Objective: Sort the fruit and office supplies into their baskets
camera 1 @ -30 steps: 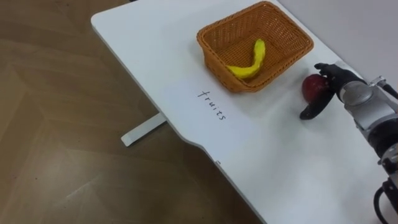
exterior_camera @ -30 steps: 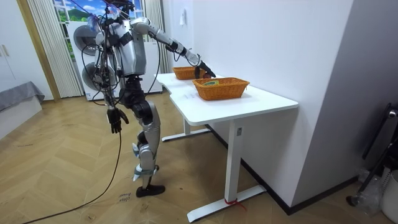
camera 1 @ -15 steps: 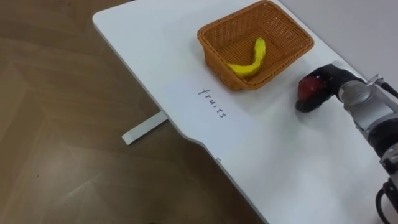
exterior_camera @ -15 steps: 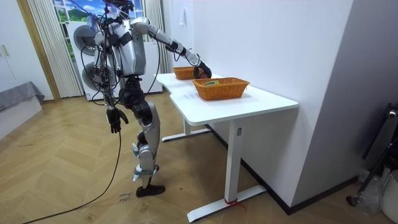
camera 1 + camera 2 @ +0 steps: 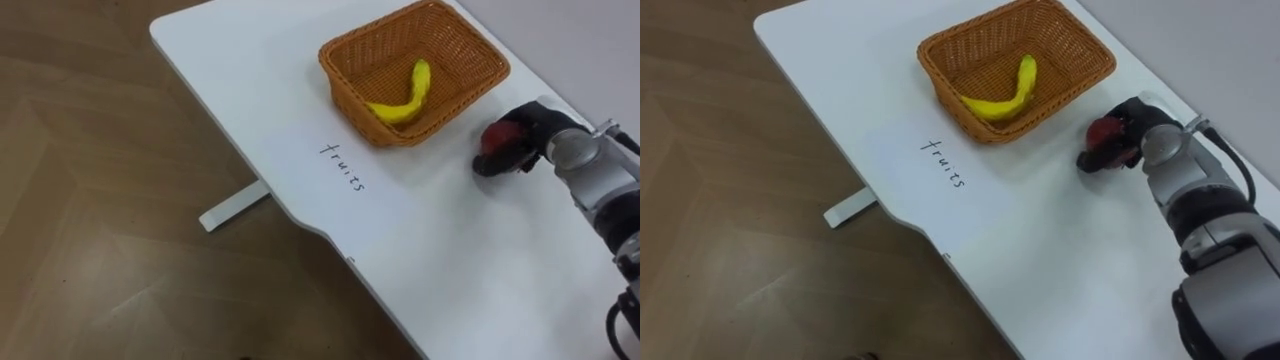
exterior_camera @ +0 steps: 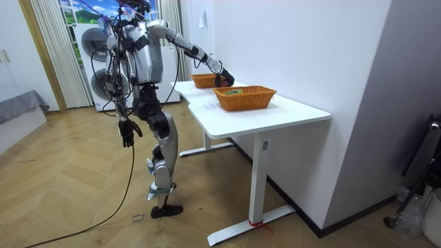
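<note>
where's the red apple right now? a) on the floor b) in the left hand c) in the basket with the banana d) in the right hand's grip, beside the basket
D: the right hand has its fingers curled round the red apple, just outside the basket that holds the banana.

Black right hand point(image 5: 524, 138), silver cylindrical forearm, thin dark wrist cable, silver torso

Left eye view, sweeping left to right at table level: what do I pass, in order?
white table foot on the floor → handwritten word fruits → basket with the banana lying in it → apple, with the right hand curled round it.
</note>
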